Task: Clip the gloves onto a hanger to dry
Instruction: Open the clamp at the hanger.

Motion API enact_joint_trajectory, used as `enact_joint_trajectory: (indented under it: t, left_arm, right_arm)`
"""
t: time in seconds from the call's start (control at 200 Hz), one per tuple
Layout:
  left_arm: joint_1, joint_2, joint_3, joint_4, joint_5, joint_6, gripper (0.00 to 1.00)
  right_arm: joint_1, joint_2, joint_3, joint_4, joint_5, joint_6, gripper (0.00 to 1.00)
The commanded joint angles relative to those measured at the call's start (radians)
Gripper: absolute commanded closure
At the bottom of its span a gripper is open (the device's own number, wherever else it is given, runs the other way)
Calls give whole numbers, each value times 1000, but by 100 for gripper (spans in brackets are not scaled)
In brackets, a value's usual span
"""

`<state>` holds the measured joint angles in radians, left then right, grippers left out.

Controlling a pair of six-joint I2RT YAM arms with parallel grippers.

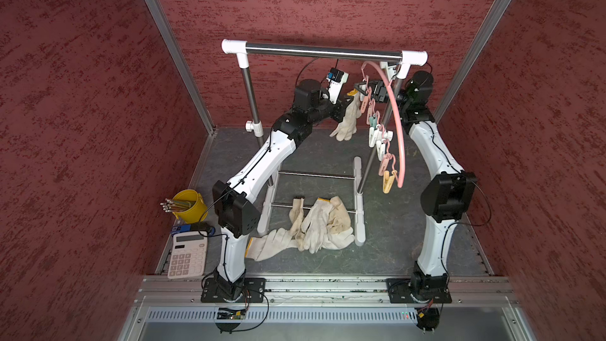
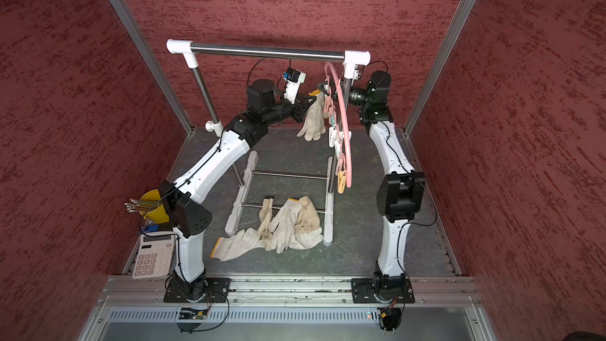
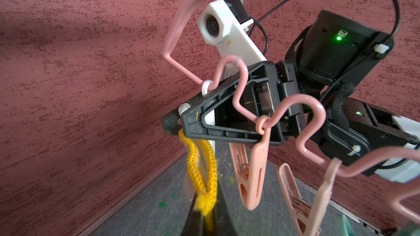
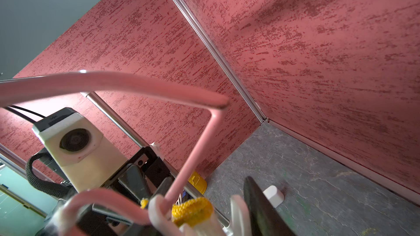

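Up at the hanger's (image 1: 398, 132) far end, a glove (image 1: 347, 119) is gripped by its yellow cuff (image 3: 200, 171) in the clenched left pincer (image 3: 204, 207). The right pincer (image 3: 179, 119) is set about a white clip (image 4: 155, 210); whether the clip is being squeezed cannot be told. The cuff should be fed deep between the clip's lips before anything is let go. Other gloves (image 1: 314, 224) are heaped on the bench (image 1: 393, 241).

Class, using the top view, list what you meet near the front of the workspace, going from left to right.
In a top view: calculator → heap of gloves → right arm's base.
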<state>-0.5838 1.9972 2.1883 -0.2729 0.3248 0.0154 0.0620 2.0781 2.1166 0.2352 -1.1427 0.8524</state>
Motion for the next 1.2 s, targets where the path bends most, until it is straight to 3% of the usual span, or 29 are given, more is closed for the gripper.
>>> enact_joint_trajectory:
  t: [0.0, 0.16, 0.401, 0.616, 0.857, 1.192]
  left_arm:
    - [-2, 17, 22, -11, 14, 9, 100]
    - [1, 5, -1, -10, 13, 8, 100]
    - [2, -30, -73, 18, 12, 7, 100]
    - [0, -40, -98, 1, 89, 29, 100]
    - [-8, -36, -74, 21, 221, 35, 100]
    - [5, 1, -1, 34, 195, 45, 100]
  right_arm:
    - [-8, 20, 48, 62, -19, 44, 53]
    - [-11, 34, 81, 59, -16, 52, 66]
    - [-12, 36, 84, 61, -10, 57, 78]
    - [-11, 39, 93, 70, -4, 70, 88]
    - [-10, 40, 97, 71, 2, 72, 89]
    - [-5, 29, 93, 63, -6, 72, 90]
